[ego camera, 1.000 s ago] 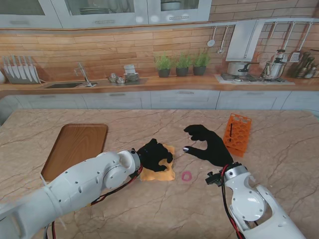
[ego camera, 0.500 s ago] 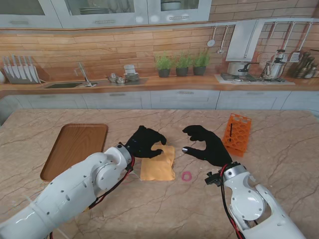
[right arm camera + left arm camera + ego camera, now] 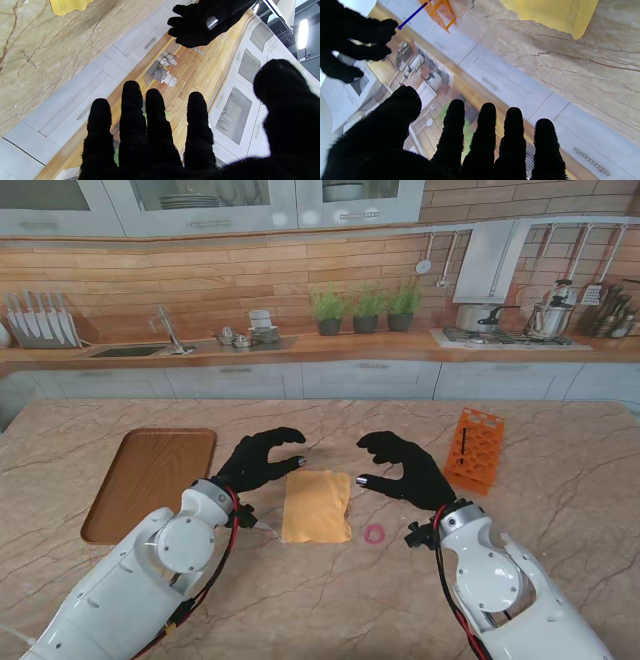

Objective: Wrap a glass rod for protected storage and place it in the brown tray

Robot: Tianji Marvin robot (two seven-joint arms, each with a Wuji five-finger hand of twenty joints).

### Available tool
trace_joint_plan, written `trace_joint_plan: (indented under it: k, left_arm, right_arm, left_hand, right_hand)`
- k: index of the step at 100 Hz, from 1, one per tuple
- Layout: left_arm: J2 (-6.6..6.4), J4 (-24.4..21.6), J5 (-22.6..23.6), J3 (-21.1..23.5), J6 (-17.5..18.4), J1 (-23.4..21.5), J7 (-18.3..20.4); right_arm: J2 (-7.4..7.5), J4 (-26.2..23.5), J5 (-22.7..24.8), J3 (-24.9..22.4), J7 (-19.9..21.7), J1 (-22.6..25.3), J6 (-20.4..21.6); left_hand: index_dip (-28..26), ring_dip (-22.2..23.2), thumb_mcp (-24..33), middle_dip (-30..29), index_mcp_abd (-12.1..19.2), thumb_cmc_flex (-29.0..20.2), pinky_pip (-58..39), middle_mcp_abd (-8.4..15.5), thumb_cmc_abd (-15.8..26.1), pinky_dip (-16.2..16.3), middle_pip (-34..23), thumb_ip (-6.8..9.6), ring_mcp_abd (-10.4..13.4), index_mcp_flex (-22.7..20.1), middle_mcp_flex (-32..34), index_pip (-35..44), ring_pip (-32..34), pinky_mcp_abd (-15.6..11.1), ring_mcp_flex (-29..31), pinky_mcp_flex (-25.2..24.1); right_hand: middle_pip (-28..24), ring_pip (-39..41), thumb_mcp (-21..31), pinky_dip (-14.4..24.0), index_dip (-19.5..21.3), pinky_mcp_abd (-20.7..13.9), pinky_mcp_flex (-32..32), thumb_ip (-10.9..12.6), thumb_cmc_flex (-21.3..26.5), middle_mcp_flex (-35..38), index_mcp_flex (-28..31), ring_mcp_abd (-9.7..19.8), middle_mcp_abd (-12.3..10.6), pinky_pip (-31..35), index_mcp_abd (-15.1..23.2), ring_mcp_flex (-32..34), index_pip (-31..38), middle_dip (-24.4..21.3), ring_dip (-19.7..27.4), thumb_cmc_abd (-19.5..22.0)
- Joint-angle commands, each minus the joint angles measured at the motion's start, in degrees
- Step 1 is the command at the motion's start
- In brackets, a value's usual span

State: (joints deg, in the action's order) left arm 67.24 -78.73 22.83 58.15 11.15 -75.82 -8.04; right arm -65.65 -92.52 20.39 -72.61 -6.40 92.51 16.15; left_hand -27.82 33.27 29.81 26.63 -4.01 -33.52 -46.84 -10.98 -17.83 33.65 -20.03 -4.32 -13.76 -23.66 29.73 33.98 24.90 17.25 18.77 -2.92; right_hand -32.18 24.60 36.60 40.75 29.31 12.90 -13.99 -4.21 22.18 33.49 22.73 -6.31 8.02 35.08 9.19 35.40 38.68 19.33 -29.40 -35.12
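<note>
While the yellow cloth (image 3: 316, 505) lies flat between both hands, the left hand (image 3: 262, 461) hovers beside it, released, fingers spread. Right hand (image 3: 405, 469) is open and empty, the glass rod (image 3: 413, 15) standing in the orange rack; only its blue length shows in the left wrist view. Brown tray (image 3: 150, 478) sits far left, unused. Risk, as judged, once the rod is gripped: thin pinch slips, rod drops onto marble, rolls toward pink ring (image 3: 375, 533).
</note>
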Motion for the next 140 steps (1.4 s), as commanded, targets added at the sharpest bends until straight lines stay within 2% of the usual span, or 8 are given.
trace_joint_plan:
  k: [1, 14, 25, 56, 82, 116, 133, 140]
  left_arm:
    - [-0.22, -1.3, -0.5, 1.0, 0.5, -1.4, 0.6]
    - [-0.31, -3.4, -4.7, 4.0, 1.5, -3.9, 2.2]
    - [-0.13, -4.1, -6.6, 5.6, 2.2, -5.2, 1.9]
    - [0.18, -3.3, -6.3, 7.4, 4.3, -6.4, -0.3]
    - [0.66, -2.9, -5.8, 9.1, 5.1, -7.0, -3.0]
    - [1.00, -2.0, -5.5, 9.7, 5.2, -6.7, -4.5]
    - [1.30, -1.7, -6.5, 9.3, 4.5, -5.9, -4.8]
    - [1.41, -1.6, -6.7, 9.0, 4.5, -5.5, -5.0]
  right_arm:
    - [0.07, 0.0, 0.6, -0.1, 0.6, -0.5, -0.3]
    - [0.48, 0.0, 1.6, -0.9, 2.0, -1.5, -0.4]
    - [0.99, -0.5, 2.5, -2.1, 3.9, -2.4, -0.6]
    - [3.49, -2.9, 8.6, -9.1, 13.1, -5.0, -1.2]
    - [5.51, -2.3, 17.0, -14.0, 19.8, -8.1, -1.8]
    - [6.60, 4.0, 28.2, -16.3, 19.6, -12.5, -1.9]
    - [6.87, 8.6, 30.8, -15.6, 18.8, -15.1, -3.5]
    - [6.88, 10.7, 31.0, -14.7, 18.3, -16.2, -4.5]
  left_hand:
    - [0.8, -1.3, -1.7, -0.9, 0.7, 1.3, 1.6, -0.5, -1.3, -1.1, 2.0, 0.90, -0.2, 1.7, -1.7, -2.6, -1.2, 0.0, -1.2, 0.0]
    - [1.3, -2.0, -4.3, -1.5, 0.8, 0.8, 3.2, -0.8, -1.2, -1.9, 3.5, 0.96, -0.3, 2.2, -2.3, -4.4, -3.2, -0.6, -1.3, 0.4]
    - [1.3, -2.0, -4.8, -1.5, 0.7, 0.5, 3.2, -1.1, -1.6, -1.9, 3.8, 1.00, -0.6, 1.7, -1.8, -4.4, -3.5, -0.6, -1.1, 0.4]
    - [0.9, -1.4, -5.0, -1.1, 0.4, 0.0, 3.9, -1.0, -1.3, -2.2, 4.0, 1.02, -0.6, -0.6, -0.8, -4.4, -3.6, 0.1, -0.2, 1.1]
    - [0.1, -0.7, -4.7, -0.3, 0.5, -0.3, 3.3, -1.1, -1.4, -1.5, 3.0, 1.05, -1.0, -1.9, 0.3, -3.5, -2.6, 0.5, 0.6, 1.8]
    - [-0.7, -0.1, -4.1, 0.3, 0.0, -0.6, 2.5, -1.2, -1.5, -1.0, 2.3, 1.02, -1.3, -3.3, 1.6, -2.4, -1.6, 0.9, 1.6, 2.4]
    - [-0.9, 0.1, -3.8, 0.6, 0.0, -0.8, 2.1, -1.2, -1.5, -0.8, 2.1, 1.01, -1.5, -3.4, 1.8, -2.3, -1.3, 1.0, 1.7, 2.4]
    - [-0.9, 0.1, -3.7, 0.7, 0.1, -0.8, 2.0, -1.3, -1.4, -0.8, 2.0, 1.01, -1.6, -3.5, 2.1, -2.3, -1.2, 1.1, 1.8, 2.6]
  right_hand:
    - [0.3, 0.3, 0.4, 1.1, 0.0, -0.1, -0.2, 1.5, -2.4, 0.9, 1.2, 0.1, -0.2, 0.8, 1.2, 0.0, -0.6, 0.7, -0.8, 1.0]
    - [0.2, 0.4, 0.4, 1.2, 0.1, -0.1, -0.3, 1.5, -2.3, 1.1, 1.3, 0.1, -0.2, 0.9, 1.2, 0.2, -0.5, 0.7, -0.8, 1.0]
    - [0.1, 0.6, 0.4, 1.2, 0.2, 0.0, -0.5, 1.5, -2.1, 1.3, 1.7, 0.1, -0.1, 1.0, 1.1, 0.5, -0.3, 0.7, -0.9, 0.9]
    - [-0.8, 1.8, 0.6, 1.3, 0.4, 0.0, -1.6, 1.5, -1.2, 2.5, 2.9, 0.3, -0.1, 1.8, 1.3, 1.6, 0.4, 1.0, -1.3, 1.2]
    - [-3.1, 6.1, 1.0, 1.6, 0.7, -0.4, -2.7, 1.3, 0.0, 3.4, 3.9, 0.2, 0.2, 4.6, 1.4, 2.6, 1.3, 1.7, -3.3, 1.3]
    - [-5.3, 9.8, 0.2, 1.1, 0.7, -1.3, -2.6, 1.0, 1.9, 0.7, 1.5, 0.9, -0.6, 8.8, 2.4, 1.7, 2.3, 2.1, -4.4, -0.1]
    - [-5.7, 11.4, -0.8, 0.6, 0.6, -1.8, -2.5, 0.9, 3.7, -1.3, -2.0, 1.2, -1.0, 10.5, 9.8, 1.4, 3.0, 2.1, -4.9, -1.5]
    - [-6.2, 12.7, -1.2, 0.7, 0.4, -2.1, -2.6, 0.9, 4.6, -1.7, -2.8, 1.3, -1.1, 11.5, 10.6, 1.6, 3.4, 2.2, -5.4, -2.0]
